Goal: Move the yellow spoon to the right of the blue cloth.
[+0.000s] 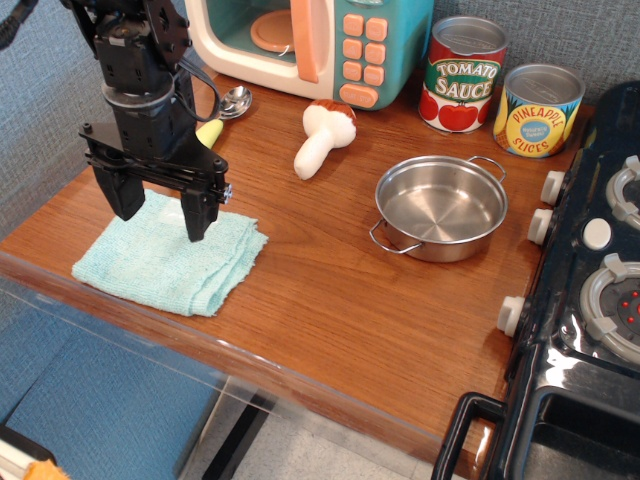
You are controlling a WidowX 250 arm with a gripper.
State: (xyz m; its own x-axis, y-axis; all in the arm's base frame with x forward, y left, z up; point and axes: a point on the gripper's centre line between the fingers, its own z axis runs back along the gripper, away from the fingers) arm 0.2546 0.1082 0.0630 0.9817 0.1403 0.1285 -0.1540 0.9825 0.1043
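The yellow spoon [222, 115] lies at the back left of the wooden counter, near the toy microwave; its silver bowl shows and most of its pale yellow-green handle is hidden behind my gripper. The blue cloth [170, 255] lies folded at the front left. My gripper [160, 215] hangs over the cloth's back part, fingers pointing down and spread wide, open and empty. The spoon is just behind and to the right of it.
A white-stemmed toy mushroom [322, 138] lies right of the spoon. A steel pot [440, 207] stands mid-counter. A tomato sauce can [462, 75] and pineapple can [538, 110] stand at the back. A toy microwave [310, 40] is behind; a black stove [590, 300] is at the right.
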